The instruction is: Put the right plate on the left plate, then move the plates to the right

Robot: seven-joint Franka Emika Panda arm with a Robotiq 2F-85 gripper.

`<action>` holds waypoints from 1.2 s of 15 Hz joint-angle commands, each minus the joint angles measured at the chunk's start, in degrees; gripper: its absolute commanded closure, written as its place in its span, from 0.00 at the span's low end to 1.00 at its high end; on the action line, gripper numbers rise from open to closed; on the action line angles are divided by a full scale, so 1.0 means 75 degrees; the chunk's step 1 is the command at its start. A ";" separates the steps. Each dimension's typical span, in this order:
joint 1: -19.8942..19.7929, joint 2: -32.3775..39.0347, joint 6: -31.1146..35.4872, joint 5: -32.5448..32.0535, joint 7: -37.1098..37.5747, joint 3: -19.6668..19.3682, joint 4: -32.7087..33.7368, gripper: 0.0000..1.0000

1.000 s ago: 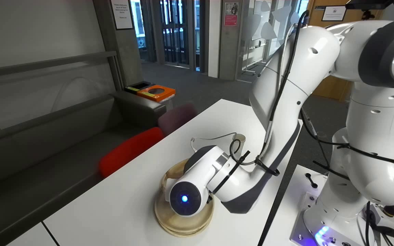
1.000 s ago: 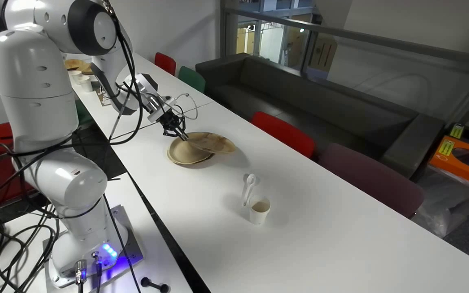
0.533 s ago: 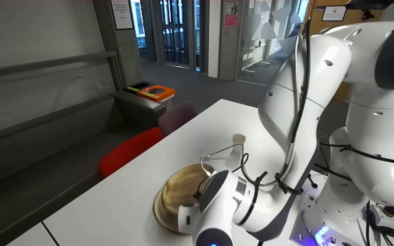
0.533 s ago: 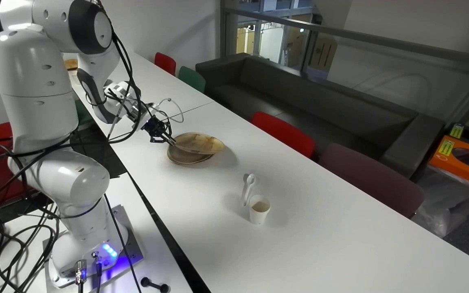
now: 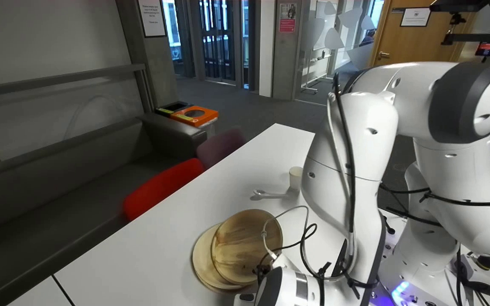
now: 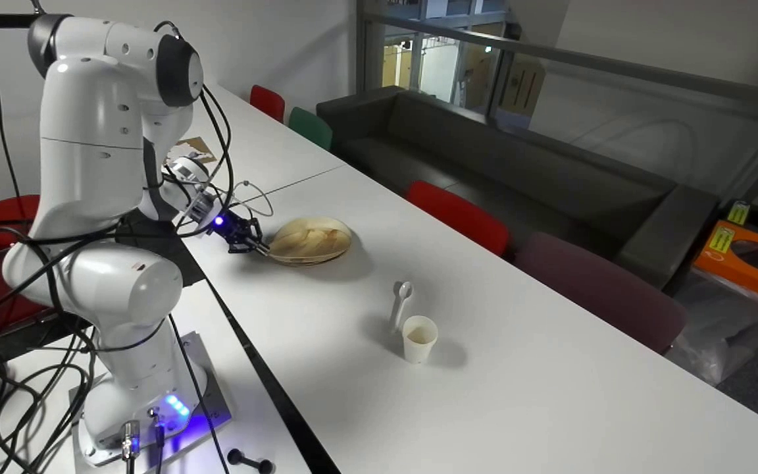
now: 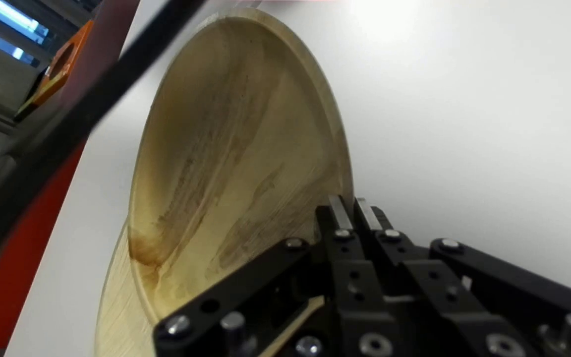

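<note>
My gripper (image 7: 349, 200) is shut on the rim of the right plate (image 7: 246, 148), the deeper wooden dish, with one finger inside the bowl and one outside. In an exterior view the fingertips (image 6: 264, 250) meet the dish at its edge nearest the arm. Below it lies the left plate (image 5: 202, 259), the flatter one, showing as a crescent along one side. The right plate (image 5: 247, 246) covers most of it, off centre. Whether the dish touches the left plate or hangs just above it, I cannot tell. Part of the gripper is hidden behind the arm in that exterior view.
A white paper cup (image 6: 420, 339) stands on the white table (image 6: 517, 368), with a white spoon (image 6: 402, 306) beside it. A red chair (image 6: 458, 210) is at the table's long edge, with a grey sofa (image 6: 517, 171) behind. Cables hang along the arm.
Holding the right plate by its rim, my gripper has drawn it back toward the robot's side and lower, so it now overlaps more of the left plate. The left plate has stayed about where it was.
</note>
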 commanded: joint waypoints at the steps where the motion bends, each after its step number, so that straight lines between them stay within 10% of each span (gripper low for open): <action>1: 0.0018 0.0761 -0.0408 0.0061 -0.0042 -0.0500 0.1042 0.98; 3: -0.0089 0.1017 -0.0415 0.0188 -0.0206 -0.0708 0.1544 0.98; 4: -0.0135 0.1102 -0.0425 0.0238 -0.0257 -0.0798 0.1752 0.69; 14: -0.0838 0.0960 -0.0265 0.0917 -0.0690 -0.1031 0.2491 0.02; 18: -0.1415 -0.0190 -0.0566 0.2437 -0.1326 -0.0861 0.1987 0.00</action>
